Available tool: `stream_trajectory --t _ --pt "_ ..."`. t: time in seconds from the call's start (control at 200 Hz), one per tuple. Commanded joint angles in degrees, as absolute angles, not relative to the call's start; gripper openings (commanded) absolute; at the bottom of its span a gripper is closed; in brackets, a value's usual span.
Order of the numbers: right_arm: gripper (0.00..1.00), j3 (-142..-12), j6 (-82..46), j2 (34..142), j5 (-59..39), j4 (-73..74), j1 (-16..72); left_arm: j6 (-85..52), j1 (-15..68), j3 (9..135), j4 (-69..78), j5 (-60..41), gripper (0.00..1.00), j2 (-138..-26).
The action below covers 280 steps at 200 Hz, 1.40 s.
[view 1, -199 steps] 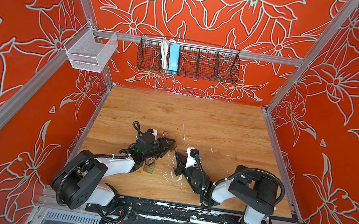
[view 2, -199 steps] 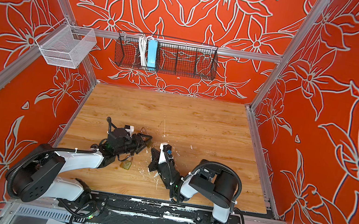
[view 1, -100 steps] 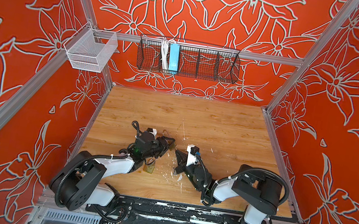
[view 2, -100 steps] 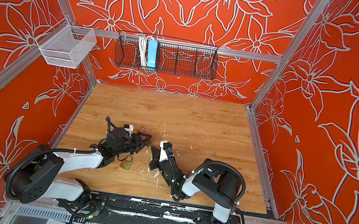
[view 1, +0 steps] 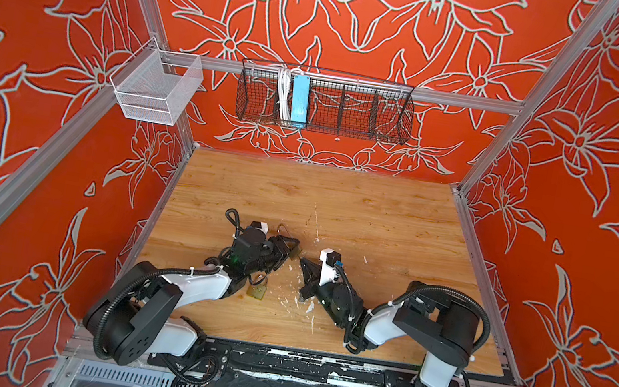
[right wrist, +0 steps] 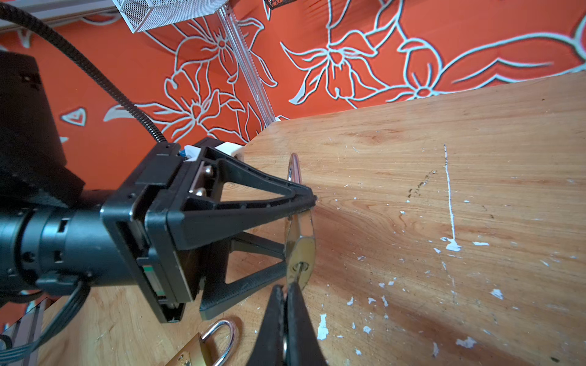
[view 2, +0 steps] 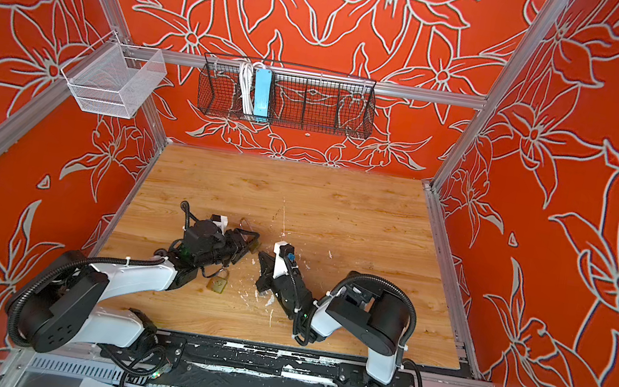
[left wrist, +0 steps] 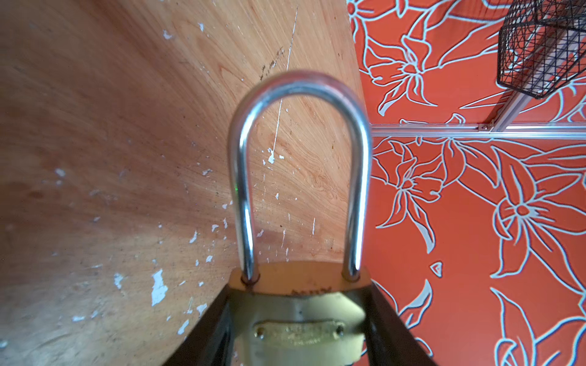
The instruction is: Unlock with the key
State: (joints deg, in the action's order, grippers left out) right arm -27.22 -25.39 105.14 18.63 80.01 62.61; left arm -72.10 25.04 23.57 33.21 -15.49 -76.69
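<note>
A brass padlock (left wrist: 298, 317) with a silver shackle (left wrist: 298, 88) is clamped by its body in my left gripper (left wrist: 298, 332), a little above the wooden table (view 1: 359, 211). In the right wrist view the padlock (right wrist: 301, 250) faces me edge-on, keyhole toward my right gripper (right wrist: 287, 290). That gripper is shut on the key (right wrist: 293, 279), whose thin silver blade reaches into the keyhole. In both top views the left gripper (view 1: 288, 248) and right gripper (view 1: 305, 264) meet tip to tip near the table's middle front.
A second brass padlock (view 1: 258, 291) (right wrist: 203, 345) lies flat on the table beside the left arm. A black wire basket (view 1: 326, 100) with a blue power strip hangs on the back wall, a white mesh basket (view 1: 156, 88) at the left. Orange walls enclose three sides.
The right gripper has crept slightly toward the held padlock. The left gripper and the padlock on the table have stayed put.
</note>
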Motion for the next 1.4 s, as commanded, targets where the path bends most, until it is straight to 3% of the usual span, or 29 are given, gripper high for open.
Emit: stream_trajectory --t 0.0,0.706,1.151,1.396 --pt "0.00 -28.19 -26.02 106.29 15.54 80.86 62.31 -71.55 26.42 24.36 37.44 -22.02 0.00 -73.31" --pt "0.00 -24.96 -27.33 107.26 14.06 80.86 62.39 -71.79 26.19 23.66 37.38 -21.11 0.00 -71.06" --pt "0.00 -18.42 -31.36 101.69 9.06 80.85 62.64 -63.22 26.02 24.87 24.25 -8.28 0.00 -66.01" --pt "0.00 -15.57 -32.40 99.96 8.92 80.69 62.84 -62.10 26.02 25.22 23.38 -7.97 0.00 -65.43"
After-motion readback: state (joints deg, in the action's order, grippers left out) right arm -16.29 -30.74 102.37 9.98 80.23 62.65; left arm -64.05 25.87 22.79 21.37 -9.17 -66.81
